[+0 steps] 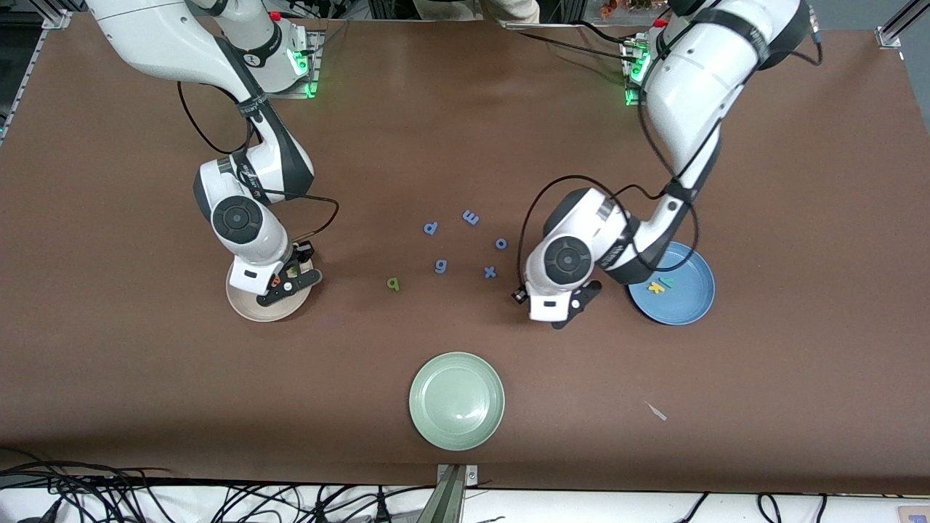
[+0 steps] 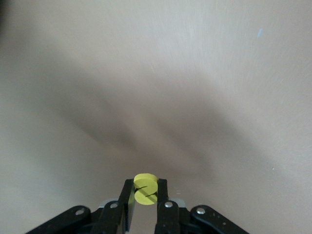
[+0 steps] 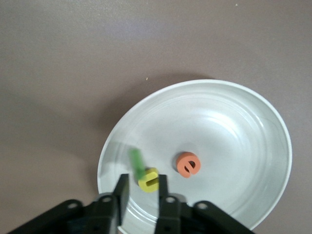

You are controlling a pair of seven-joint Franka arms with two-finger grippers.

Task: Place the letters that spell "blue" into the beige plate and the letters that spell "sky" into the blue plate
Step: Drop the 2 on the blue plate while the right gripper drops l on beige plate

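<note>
Here, at the right arm's end of the table, the right gripper (image 1: 289, 282) hangs low over the beige plate (image 1: 240, 305), its jaws parted and gripping nothing. Under them the thin green l (image 3: 137, 161) is falling toward the plate, where the yellow u lies with the orange e (image 3: 187, 164) beside it. The dark green b (image 1: 393, 284) lies on the bare table, so "blue" seems one letter short. The blue letters (image 1: 471, 216) are probably meant to stay put near mid-table. The left gripper (image 1: 574, 305), just beside the blue plate (image 1: 686, 309), is clamped on the yellow s (image 2: 145, 189), likely bound for that plate. There the yellow k (image 1: 656, 288) and green y (image 1: 665, 282) already rest.
</note>
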